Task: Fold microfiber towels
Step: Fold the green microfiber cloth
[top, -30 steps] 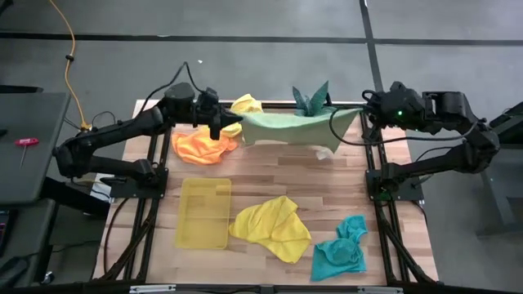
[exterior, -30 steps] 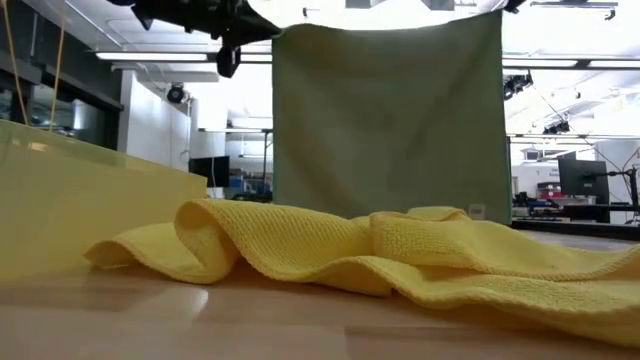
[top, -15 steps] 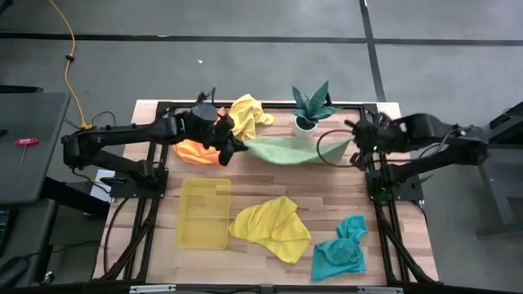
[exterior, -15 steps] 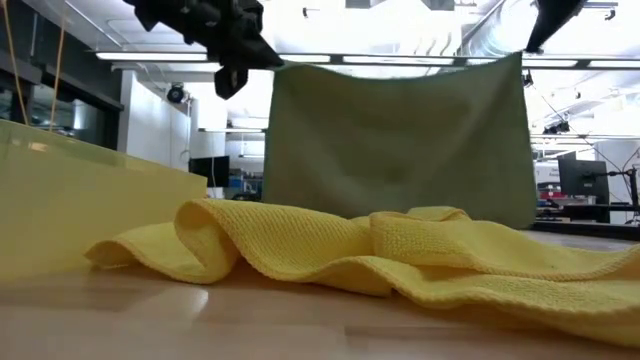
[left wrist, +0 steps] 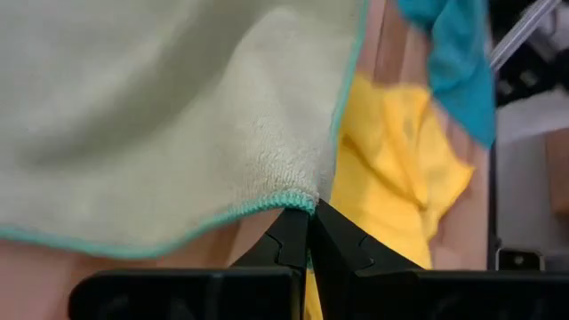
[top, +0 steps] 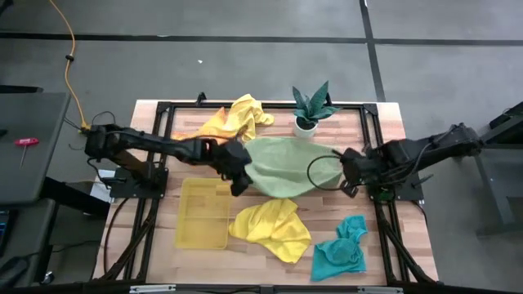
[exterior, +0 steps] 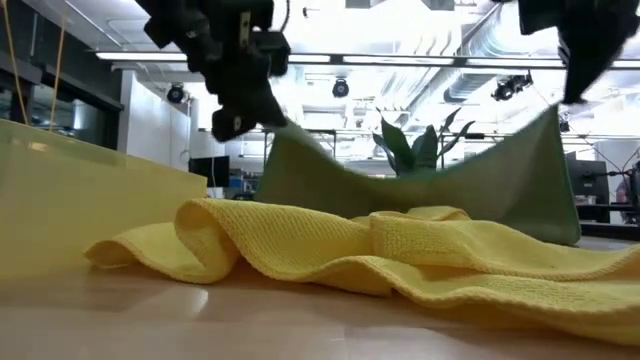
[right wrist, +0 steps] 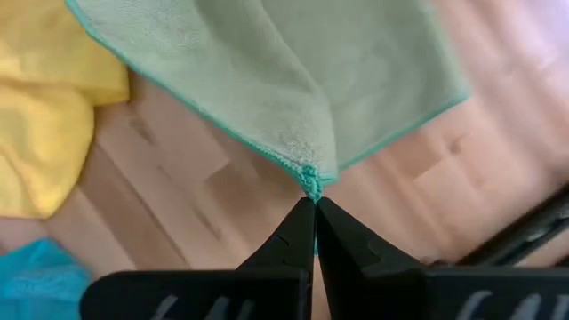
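Note:
The olive-green towel [top: 286,163] lies spread over the table's middle, and its two near corners are held up. My left gripper [top: 239,178] is shut on its left near corner, and my right gripper [top: 346,170] is shut on its right near corner. In the low view the towel [exterior: 420,190] sags between them. A yellow towel [top: 270,229] lies crumpled near the front, with a teal towel [top: 339,253] to its right. Another yellow towel [top: 239,114] and an orange towel [top: 189,135] lie at the far left. My left gripper pinches the olive-green towel's teal-hemmed corner [left wrist: 300,201] between its two fingertips. The corner is lifted off the table, and the cloth falls slack away from it onto the table. My right gripper pinches the towel's other near corner [right wrist: 311,182] between its two fingertips. That corner is raised, and the cloth spreads away from it down to the table.
A translucent yellow tray [top: 203,214] lies at the front left, just in front of my left gripper. A small potted plant [top: 310,106] stands at the far edge behind the olive-green towel. Black frame rails [top: 384,220] run along both sides of the table.
Both grippers have gone down and toward the table's near edge, still shut on the olive-green towel's corners. The towel hung upright and taut at the far side. Now its far part lies spread on the table and only its near edge is raised.

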You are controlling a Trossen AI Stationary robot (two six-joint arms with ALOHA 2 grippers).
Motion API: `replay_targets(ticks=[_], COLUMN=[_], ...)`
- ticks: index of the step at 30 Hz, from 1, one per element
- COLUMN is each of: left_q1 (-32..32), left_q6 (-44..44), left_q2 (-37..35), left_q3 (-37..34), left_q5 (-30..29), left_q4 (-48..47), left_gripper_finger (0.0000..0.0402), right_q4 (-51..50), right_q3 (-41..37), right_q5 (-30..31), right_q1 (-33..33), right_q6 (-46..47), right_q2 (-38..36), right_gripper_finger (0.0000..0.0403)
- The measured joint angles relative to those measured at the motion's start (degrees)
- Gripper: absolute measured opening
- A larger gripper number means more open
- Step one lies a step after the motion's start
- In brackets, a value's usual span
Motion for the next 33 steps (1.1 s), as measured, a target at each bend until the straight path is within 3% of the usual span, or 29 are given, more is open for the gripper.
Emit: replay_targets(ticks=[8,14,23,33], left_q1=[-7.76,-11.15,-11.51,-9.28], left_q6=[-6.89,-10.10,-11.75,-12.26], left_q2=[7.52,9.15,7.65,4.07], left_q3=[0.00,0.02,-0.02,0.00], left_q5=[-0.45,1.00,11.62,14.32], left_q4=[0.10,0.53,0.20,0.34], left_gripper_finger=[0.0000,0.0000,0.0000,0.0000], right_q4=[8.86,12.12,14.08,16.02], right_q3=[-7.75,-7.03,-5.09,-5.21], right_q5=[-7.13,-12.56,-22.84,-26.40], right_q1=[7.58,12.08,12.88,12.37], right_q6=[10.95,15.11,17.98,16.94], right_q2=[-0.01,-0.01,-0.05,-0.29], right_gripper_finger=[0.0000,0.0000,0.0000,0.0000])
